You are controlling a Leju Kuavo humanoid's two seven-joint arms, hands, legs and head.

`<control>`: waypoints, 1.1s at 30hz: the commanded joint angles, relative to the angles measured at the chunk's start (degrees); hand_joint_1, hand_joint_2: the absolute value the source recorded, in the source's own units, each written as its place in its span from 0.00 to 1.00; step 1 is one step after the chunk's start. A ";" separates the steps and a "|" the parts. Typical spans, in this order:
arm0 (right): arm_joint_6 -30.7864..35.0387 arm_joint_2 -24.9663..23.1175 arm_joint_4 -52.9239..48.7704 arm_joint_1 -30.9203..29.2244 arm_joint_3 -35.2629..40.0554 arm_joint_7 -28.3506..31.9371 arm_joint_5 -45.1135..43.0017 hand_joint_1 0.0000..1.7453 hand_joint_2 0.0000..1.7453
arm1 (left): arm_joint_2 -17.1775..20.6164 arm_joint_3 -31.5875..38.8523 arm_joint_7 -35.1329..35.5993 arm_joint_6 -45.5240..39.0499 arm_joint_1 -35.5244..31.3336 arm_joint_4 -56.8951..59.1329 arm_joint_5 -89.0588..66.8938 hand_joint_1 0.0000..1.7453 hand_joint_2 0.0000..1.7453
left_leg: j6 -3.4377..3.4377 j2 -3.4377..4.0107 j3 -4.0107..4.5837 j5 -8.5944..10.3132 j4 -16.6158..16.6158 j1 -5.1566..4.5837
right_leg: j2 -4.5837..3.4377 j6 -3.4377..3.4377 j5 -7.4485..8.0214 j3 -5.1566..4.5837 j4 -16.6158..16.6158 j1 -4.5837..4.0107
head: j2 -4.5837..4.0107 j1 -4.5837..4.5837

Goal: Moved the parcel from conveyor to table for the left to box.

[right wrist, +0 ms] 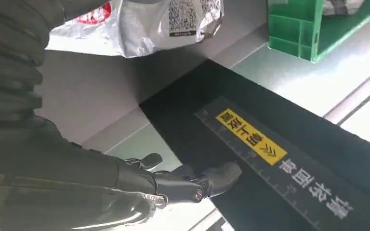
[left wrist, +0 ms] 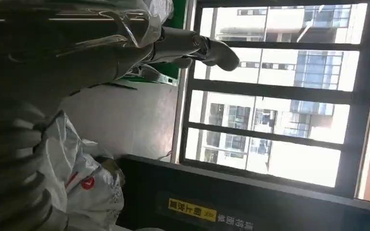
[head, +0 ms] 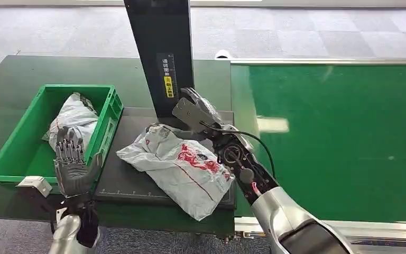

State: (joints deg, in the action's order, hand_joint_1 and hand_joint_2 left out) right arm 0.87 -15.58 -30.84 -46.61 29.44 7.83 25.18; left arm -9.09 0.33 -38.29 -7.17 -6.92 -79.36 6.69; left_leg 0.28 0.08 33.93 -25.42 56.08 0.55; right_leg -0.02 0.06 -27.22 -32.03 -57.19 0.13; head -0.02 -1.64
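On the dark green bench (head: 21, 79), I saw the parcel (head: 182, 172) lying across the black mat (head: 132, 182), beside the green conveyor (head: 338, 137). My right robot hand (head: 193, 108) hovered spread and empty above it; my left robot hand (head: 74, 161) stood spread by the green crate (head: 10, 153).

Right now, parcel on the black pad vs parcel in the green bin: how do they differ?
The parcel on the pad lies flat on the black pad, in the open beside the right hand; the parcel in the bin sits inside the green bin, leaning on its wall. The pad parcel shows large red print and a code label; the bin parcel shows little print. Both are crumpled grey-white poly mailers.
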 commanded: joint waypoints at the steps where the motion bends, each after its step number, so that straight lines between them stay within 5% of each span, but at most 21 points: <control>1: 4.67 2.01 0.40 -0.04 -3.21 0.30 -0.67 0.00 1.00 | -0.70 0.73 0.84 0.83 -1.21 2.19 -1.03 0.00 1.00 | -0.01 -0.10 -0.04 0.03 -0.05 -0.01 | 0.11 -0.03 0.00 0.08 0.06 0.01 | 0.00 0.00; 3: 7.71 2.15 -1.92 1.31 -5.29 3.04 -2.43 0.00 1.00 | -0.58 -0.12 0.79 0.00 -0.84 1.44 -3.30 0.00 1.00 | -0.01 -0.13 -0.06 0.02 -0.06 -0.01 | 0.14 -0.03 -0.02 0.11 0.08 0.01 | 0.00 0.00; 5: 12.14 4.57 -17.98 8.75 -10.43 17.74 -9.66 0.00 1.00 | 0.86 -6.21 -0.40 0.82 -1.89 0.60 -12.48 0.00 1.00 | -0.01 -0.13 -0.03 0.01 -0.04 0.00 | 0.13 -0.03 -0.02 0.08 0.06 0.00 | 0.00 0.00; 7: 11.39 9.18 -39.32 18.31 -12.18 15.16 -11.64 0.00 1.00 | 2.83 -14.55 4.97 0.35 -5.18 2.52 -26.50 0.00 1.00 | -0.02 -0.48 0.05 0.07 -0.05 0.05 | 0.48 -0.04 -0.06 0.12 0.12 -0.05 | 0.00 -0.02; 11: 14.17 10.25 -54.97 30.26 -20.20 15.24 -12.14 0.00 1.00 | 1.22 -26.22 16.20 1.86 -15.24 19.77 -48.53 0.00 1.00 | -0.04 -1.04 0.12 0.12 0.01 0.03 | 1.00 -0.09 -0.12 0.12 0.17 0.02 | 0.00 0.02; 14: 11.82 9.32 -56.47 37.29 -26.35 18.42 -13.67 0.00 1.00 | -2.69 -29.61 14.70 -1.02 -20.79 36.73 -53.54 0.00 1.00 | -0.10 -1.68 -0.04 0.21 -0.21 0.00 | 1.59 -0.16 -0.14 0.57 0.51 0.07 | 0.00 0.00; 22: 11.44 8.35 -55.24 36.16 -26.25 19.01 -13.01 0.00 1.00 | -1.88 -29.66 13.93 -0.89 -20.48 35.98 -53.21 0.00 1.00 | -0.05 -0.40 0.06 -0.02 0.03 -0.10 | 0.32 -0.11 -0.02 0.10 0.18 0.15 | 0.00 -0.02; 33: 11.88 9.17 -57.09 42.51 -28.88 19.97 -14.03 0.00 1.00 | -5.30 -33.69 12.42 3.82 -24.70 47.21 -54.30 0.00 1.00 | -0.08 -0.45 -0.02 -0.04 0.01 -0.07 | 0.33 -0.14 -0.04 0.22 0.22 0.10 | 0.00 -0.02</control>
State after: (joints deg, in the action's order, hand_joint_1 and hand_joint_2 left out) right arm 13.09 -7.61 -86.90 -6.54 3.43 27.32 11.76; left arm -12.94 -28.48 -25.29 -4.61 -27.11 -44.95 -47.71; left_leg 0.22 -0.27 33.99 -25.47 56.12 0.49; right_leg 0.20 -0.05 -27.24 -31.94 -57.04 0.23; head -0.02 -1.66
